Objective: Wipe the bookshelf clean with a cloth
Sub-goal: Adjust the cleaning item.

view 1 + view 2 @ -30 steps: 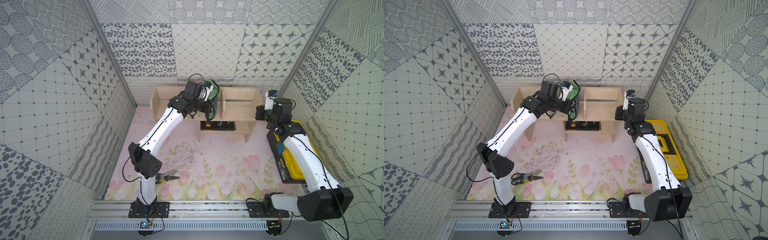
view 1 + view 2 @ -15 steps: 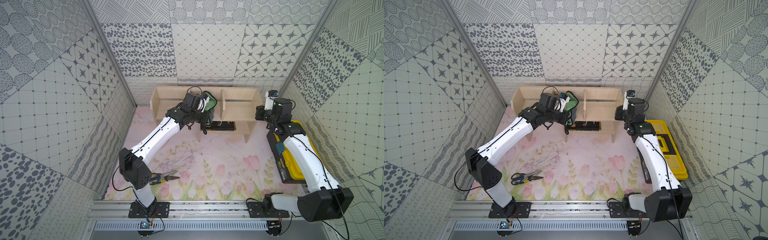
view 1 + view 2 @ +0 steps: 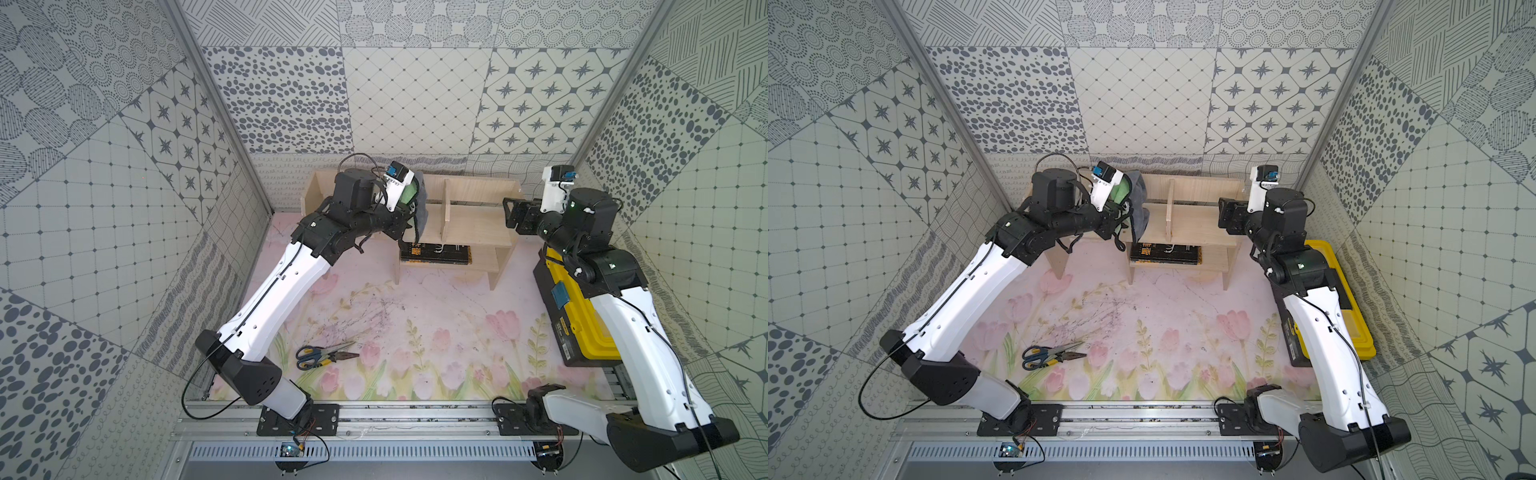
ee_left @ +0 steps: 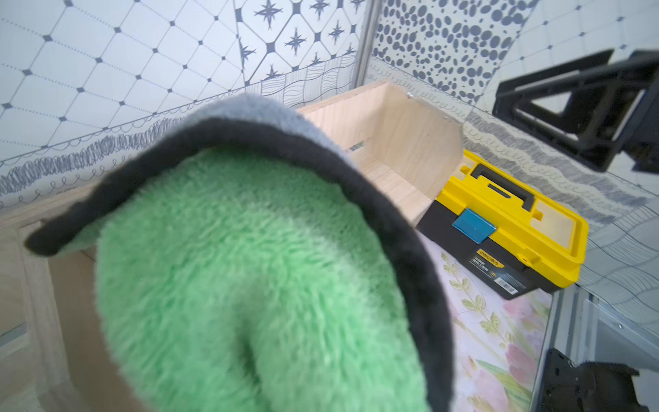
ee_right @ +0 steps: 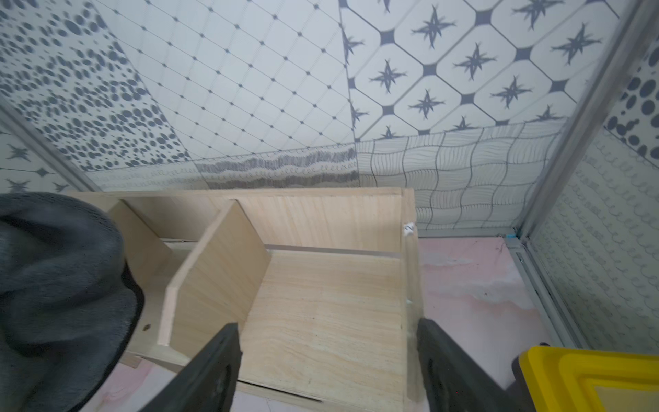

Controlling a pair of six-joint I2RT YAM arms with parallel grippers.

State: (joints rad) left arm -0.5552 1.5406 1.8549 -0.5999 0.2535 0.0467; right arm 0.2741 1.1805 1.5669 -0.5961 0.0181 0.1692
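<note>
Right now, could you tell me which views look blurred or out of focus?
Left wrist view: the cloth is soft close up, the toolbox behind sharper; right wrist view: the grey cloth blurs, the bookshelf crisp; both top views: sharp, evenly lit.

The left pincer (image 3: 412, 208) lost in the cloth (image 4: 256, 278)
The cloth runs off the left wrist view; the left arm (image 3: 282, 286) covers much of the bookshelf's (image 3: 469, 216) left bay, the right arm (image 3: 640, 332) part of the toolbox (image 3: 592, 336).

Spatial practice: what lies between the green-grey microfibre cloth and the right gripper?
An upright divider of the pale wooden bookshelf, then bare bay floor; both top views show it.
</note>
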